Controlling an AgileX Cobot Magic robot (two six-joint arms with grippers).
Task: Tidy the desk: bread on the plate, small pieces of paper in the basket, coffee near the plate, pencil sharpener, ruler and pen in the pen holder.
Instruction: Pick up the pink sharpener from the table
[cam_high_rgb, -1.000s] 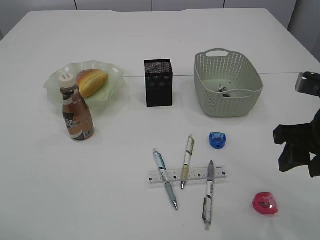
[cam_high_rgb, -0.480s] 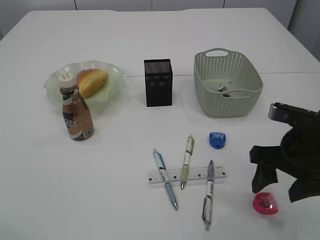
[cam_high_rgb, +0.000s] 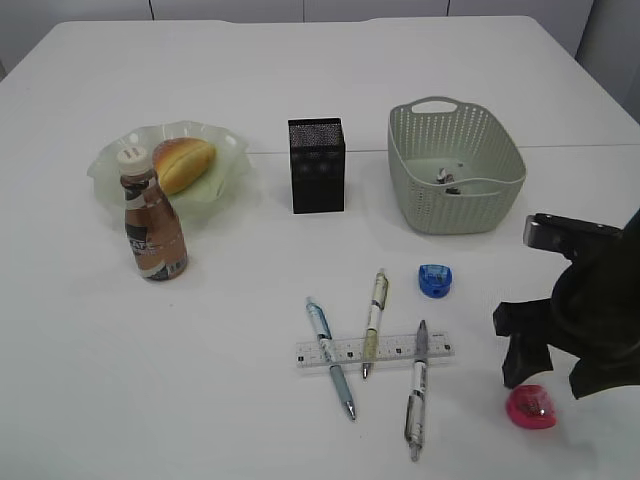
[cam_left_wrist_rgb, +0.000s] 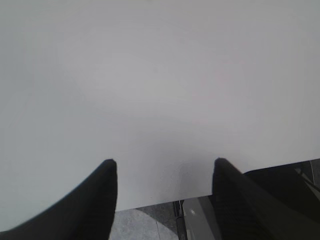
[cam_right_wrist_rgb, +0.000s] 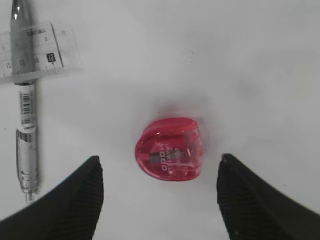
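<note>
Down came my right gripper (cam_right_wrist_rgb: 159, 172) near the desk's (cam_high_rgb: 300, 80) right front corner; it hangs wide apart over the red sharpener (cam_right_wrist_rgb: 170, 148), grasping nothing; my left gripper (cam_left_wrist_rgb: 162, 170) gapes over bare desk.

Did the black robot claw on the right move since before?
Yes. The right gripper came leftward and down the picture, now over the red pencil sharpener on the white desk.
</note>
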